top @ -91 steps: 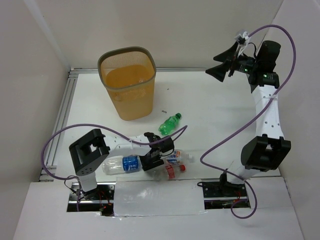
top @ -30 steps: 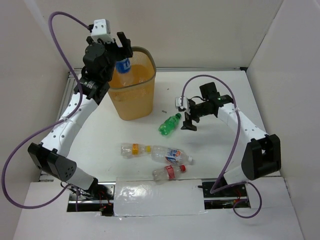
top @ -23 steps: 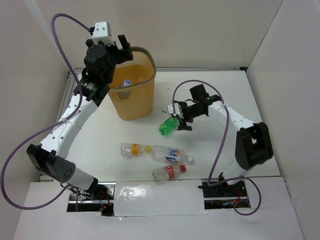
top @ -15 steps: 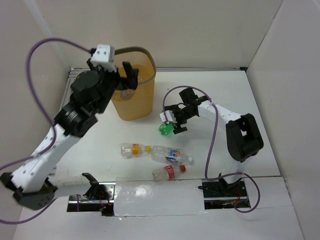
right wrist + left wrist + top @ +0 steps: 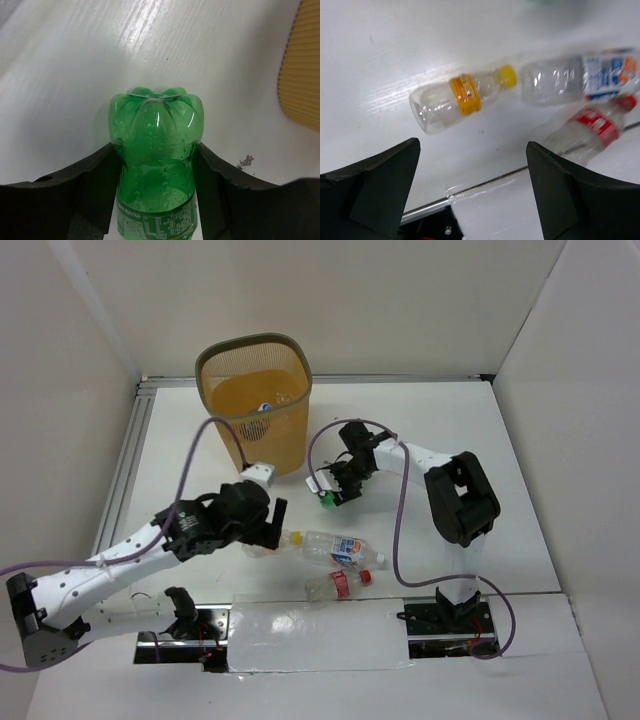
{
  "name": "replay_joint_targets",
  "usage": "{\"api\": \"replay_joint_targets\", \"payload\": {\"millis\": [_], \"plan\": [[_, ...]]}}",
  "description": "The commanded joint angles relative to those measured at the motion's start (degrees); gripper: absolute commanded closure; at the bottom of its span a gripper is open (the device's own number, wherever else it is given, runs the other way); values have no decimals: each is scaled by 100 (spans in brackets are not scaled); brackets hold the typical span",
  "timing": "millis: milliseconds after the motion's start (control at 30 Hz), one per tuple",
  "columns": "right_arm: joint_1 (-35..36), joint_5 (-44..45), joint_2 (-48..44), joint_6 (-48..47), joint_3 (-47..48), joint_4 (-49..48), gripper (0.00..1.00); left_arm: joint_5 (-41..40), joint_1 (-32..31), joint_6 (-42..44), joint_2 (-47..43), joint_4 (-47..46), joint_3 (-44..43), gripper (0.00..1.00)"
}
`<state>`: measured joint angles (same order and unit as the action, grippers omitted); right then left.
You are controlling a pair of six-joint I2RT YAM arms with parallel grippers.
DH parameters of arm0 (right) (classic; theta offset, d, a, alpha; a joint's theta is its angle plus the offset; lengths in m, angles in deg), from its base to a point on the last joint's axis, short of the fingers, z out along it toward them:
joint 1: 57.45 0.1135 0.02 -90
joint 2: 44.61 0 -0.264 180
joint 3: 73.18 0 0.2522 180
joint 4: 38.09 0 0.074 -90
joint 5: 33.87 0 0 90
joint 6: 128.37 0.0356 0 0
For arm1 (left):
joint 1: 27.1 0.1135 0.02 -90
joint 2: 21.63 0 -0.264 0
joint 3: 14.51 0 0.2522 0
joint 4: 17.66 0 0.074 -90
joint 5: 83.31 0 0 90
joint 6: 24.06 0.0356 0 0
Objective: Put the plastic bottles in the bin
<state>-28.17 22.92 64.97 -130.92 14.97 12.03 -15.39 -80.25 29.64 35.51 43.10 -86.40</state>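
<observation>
The orange mesh bin (image 5: 250,341) stands at the back, a blue-labelled bottle (image 5: 265,408) lying inside it. My right gripper (image 5: 332,489) (image 5: 156,167) is shut on the green bottle (image 5: 325,502) (image 5: 155,145), one pad against each side, on the table beside the bin. My left gripper (image 5: 268,528) (image 5: 472,165) hangs open and empty well above a clear bottle with a yellow label (image 5: 462,95) (image 5: 292,537). To its right lie a blue-and-red-labelled bottle (image 5: 340,548) (image 5: 577,80) and a red-labelled bottle (image 5: 338,583) (image 5: 592,127).
The bin's orange wall (image 5: 302,75) shows at the right edge of the right wrist view. A white cover plate (image 5: 315,635) (image 5: 530,210) runs along the near table edge. White walls close in the table on the left, back and right.
The left arm dropped the blue-labelled bottle into the bin, then swung over to hang above the yellow-labelled bottle. The right gripper reached the green bottle and closed on it.
</observation>
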Motion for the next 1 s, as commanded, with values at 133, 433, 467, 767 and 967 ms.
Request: {"api": "replay_joint_targets", "payload": {"millis": [133, 433, 467, 767, 967], "plan": [[-826, -1010, -734, 825, 733, 1109, 68, 3, -618, 1175, 507, -490, -41, 0], [-2180, -3118, -1325, 1440, 3366, 3053, 68, 161, -565, 2880, 1279, -1334, 267, 0], [-2259, -3243, -1386, 1625, 3606, 2818, 67, 213, -513, 2969, 1386, -1334, 267, 0], [-935, -3087, -960, 5388, 4801, -1721, 63, 328, -285, 3725, 1975, -1536, 521, 0], [174, -2243, 157, 5914, 5682, -2694, 61, 275, -100, 3998, 2037, -1676, 829, 0]]}}
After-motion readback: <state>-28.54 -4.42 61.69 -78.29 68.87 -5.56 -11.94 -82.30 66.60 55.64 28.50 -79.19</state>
